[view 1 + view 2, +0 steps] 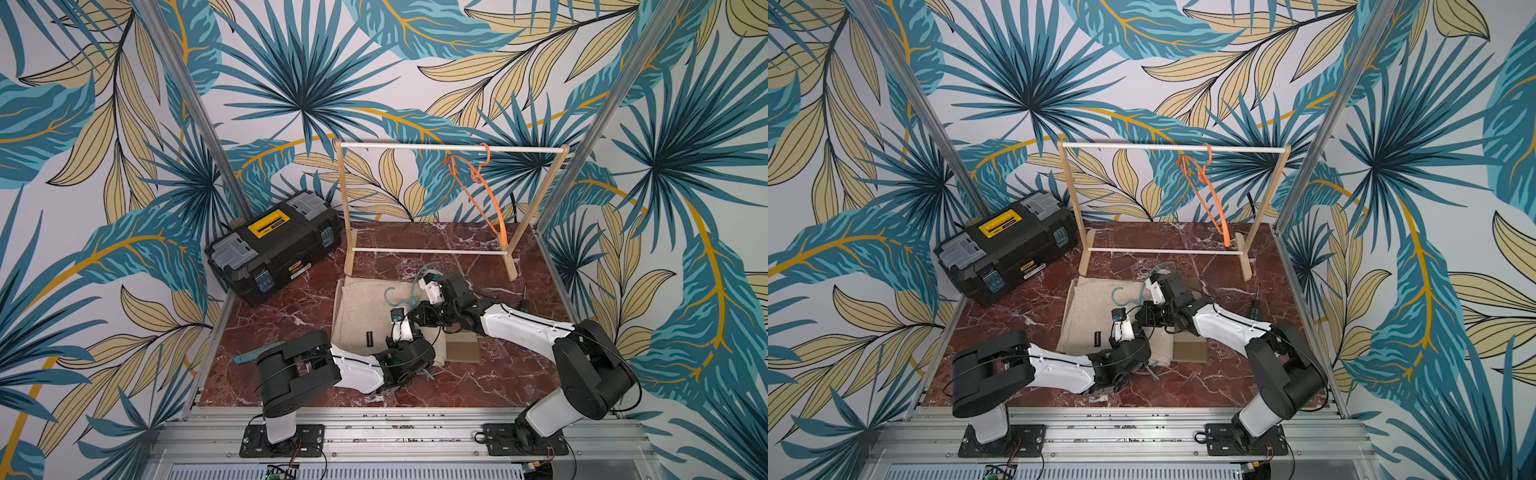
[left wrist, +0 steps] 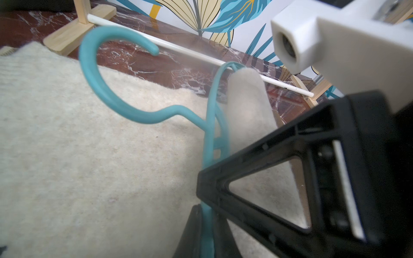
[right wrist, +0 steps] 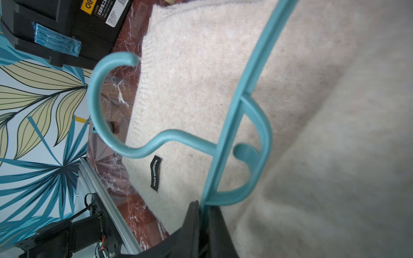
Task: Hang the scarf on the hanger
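White arm shells (image 1: 519, 328); black joints (image 1: 590, 365); black cables (image 1: 540, 320).

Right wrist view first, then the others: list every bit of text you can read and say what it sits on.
"WARRIOR STAR": on the black tag on the cream scarf.
"de": the start of a cut-off brand on the yellow label of the black toolbox.
Fine print beside that label: too small to read.
Front sticker on the toolbox in a top view: too blurred to read.
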Robot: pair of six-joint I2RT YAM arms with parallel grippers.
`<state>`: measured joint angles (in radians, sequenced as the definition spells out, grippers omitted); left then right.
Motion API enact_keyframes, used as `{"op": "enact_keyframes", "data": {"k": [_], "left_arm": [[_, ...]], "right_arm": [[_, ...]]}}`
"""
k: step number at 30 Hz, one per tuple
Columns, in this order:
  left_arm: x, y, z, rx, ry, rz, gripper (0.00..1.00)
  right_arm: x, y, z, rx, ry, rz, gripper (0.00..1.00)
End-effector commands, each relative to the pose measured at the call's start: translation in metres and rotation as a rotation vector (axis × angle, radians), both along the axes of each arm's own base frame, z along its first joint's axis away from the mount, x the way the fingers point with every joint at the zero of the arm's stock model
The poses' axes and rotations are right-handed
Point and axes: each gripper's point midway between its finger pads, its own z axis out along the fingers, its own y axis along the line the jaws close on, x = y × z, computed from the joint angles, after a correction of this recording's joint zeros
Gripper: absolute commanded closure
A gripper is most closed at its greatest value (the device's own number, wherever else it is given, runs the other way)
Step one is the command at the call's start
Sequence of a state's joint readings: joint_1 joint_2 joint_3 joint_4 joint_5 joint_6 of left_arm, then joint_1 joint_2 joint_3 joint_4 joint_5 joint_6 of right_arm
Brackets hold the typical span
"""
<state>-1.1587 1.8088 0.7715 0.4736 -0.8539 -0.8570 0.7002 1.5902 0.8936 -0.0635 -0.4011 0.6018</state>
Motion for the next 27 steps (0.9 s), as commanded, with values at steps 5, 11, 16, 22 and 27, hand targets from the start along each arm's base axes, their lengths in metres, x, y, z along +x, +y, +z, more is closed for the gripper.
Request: {"op": "enact_keyframes", "data": {"k": [5,11,16,22,27], "left_arm": [[0.002,-0.015,0.062,-0.148,-0.128,-0.039,1.00],[-0.009,-0.011,0.081,-0.142,-0.174,-0.130,0.58],[-0.025,-0.001,0.111,-0.163,-0.207,-0.233,0.46],[-0.023,0.003,0.108,-0.215,-0.130,-0.392,0.51],[-0.019,-0.008,0.086,-0.277,-0.036,-0.506,0.51]], "right_arm": [[-0.015,-0.021,-0.021,0.007,0.078,0.025,1.00],[-0.013,-0.028,-0.008,0.124,0.072,0.049,1.00],[-0.014,-0.037,0.002,0.270,0.057,0.096,1.00],[-0.021,-0.043,0.036,0.467,-0.010,0.185,1.00],[-0.029,-0.043,0.052,0.572,0.004,0.233,1.00]]}}
